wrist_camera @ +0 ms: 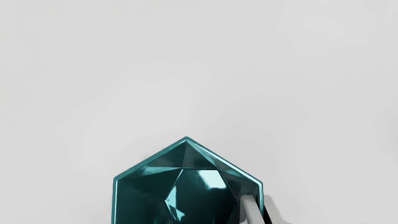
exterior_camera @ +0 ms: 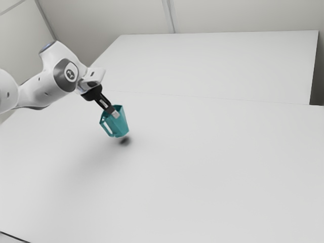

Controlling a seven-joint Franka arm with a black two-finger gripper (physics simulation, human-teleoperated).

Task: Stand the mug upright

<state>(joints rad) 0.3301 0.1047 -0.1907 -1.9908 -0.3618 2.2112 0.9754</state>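
"Pale counter (exterior_camera: 212, 172), plain walls (exterior_camera: 136, 15). In the exterior view, where's the mug (exterior_camera: 121, 124)?"

"In the hand (exterior_camera: 115, 114), mouth upward but leaning, its base apparently just off the counter, near a dark shadow (exterior_camera: 124, 142)."

"And the wrist view?"

"One finger (wrist_camera: 248, 205) inside the rim (wrist_camera: 149, 158), the other (wrist_camera: 273, 208) outside: the hand grips the mug's side."

"Advice?"

"Turn slowly until the base is level, lower it flat, then let go; released tilted, it could topple."

Bright, diffuse light on the desk (exterior_camera: 228, 167); a small, soft shadow (exterior_camera: 124, 141) below the mug (exterior_camera: 120, 124), whose inside glints.
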